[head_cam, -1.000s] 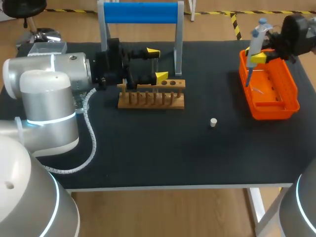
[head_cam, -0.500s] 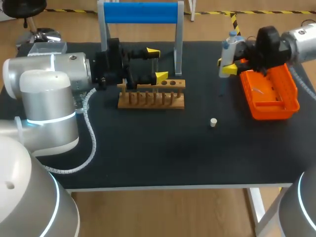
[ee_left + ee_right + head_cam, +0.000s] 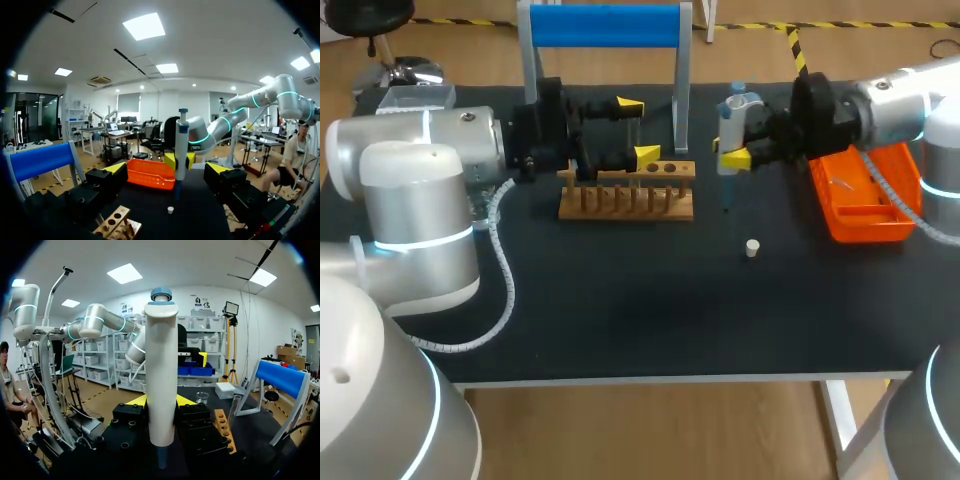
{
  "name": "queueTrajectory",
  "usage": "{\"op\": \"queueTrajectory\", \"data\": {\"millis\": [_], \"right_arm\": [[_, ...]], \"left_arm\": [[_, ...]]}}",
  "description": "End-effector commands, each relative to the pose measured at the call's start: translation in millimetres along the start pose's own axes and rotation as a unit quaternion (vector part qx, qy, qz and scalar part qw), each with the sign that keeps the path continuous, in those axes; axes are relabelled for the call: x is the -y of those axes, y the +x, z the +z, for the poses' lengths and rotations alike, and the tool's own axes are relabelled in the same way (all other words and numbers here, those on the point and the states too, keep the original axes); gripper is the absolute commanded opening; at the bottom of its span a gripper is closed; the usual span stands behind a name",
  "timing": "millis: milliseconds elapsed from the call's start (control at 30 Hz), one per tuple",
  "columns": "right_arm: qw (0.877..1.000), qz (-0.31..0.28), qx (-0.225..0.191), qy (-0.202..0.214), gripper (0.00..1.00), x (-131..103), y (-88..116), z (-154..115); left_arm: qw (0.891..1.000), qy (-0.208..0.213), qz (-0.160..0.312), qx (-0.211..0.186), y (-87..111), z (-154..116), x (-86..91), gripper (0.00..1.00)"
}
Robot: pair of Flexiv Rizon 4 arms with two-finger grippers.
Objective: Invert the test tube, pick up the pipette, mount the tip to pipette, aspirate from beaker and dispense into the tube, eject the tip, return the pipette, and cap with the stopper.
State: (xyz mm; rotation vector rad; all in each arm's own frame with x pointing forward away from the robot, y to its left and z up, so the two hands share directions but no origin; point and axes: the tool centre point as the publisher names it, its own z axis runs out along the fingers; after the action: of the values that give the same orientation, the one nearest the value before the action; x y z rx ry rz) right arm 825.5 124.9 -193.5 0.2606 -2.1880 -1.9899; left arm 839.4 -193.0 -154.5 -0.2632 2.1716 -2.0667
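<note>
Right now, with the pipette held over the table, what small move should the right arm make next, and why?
Probably carry the pipette, gripped upright in the right end effector, toward the beaker that shows ahead of it near the wooden rack. The pipette hangs clear of the orange bin, and aspirating comes before dispensing.

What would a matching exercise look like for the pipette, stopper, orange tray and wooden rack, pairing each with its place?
1 pipette
2 stopper
3 orange tray
4 wooden rack

A alone on the bare mat
B at the mat's right edge
C in the right gripper
D before the blue frame

Pairs: 1-C, 2-A, 3-B, 4-D.
</note>
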Motion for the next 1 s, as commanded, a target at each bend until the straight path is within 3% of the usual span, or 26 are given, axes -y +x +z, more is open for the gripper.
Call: {"op": "queueTrajectory", "data": {"millis": [33,400,1000], "right_arm": [[1.0,0.0,-0.001,-0.003,0.0,1,-4,18],[1.0,-0.003,0.0,-0.008,0.0,0,-11,56],[1.0,0.0,0.025,-0.009,0.0,1,-27,84]], "left_arm": [[1.0,0.001,0.001,0.002,0.7,2,-0.7,1.0],[1.0,0.001,0.001,0.002,0.7,2,-0.7,1.0],[1.0,0.001,0.001,0.002,0.7,2,-0.7,1.0]]}}
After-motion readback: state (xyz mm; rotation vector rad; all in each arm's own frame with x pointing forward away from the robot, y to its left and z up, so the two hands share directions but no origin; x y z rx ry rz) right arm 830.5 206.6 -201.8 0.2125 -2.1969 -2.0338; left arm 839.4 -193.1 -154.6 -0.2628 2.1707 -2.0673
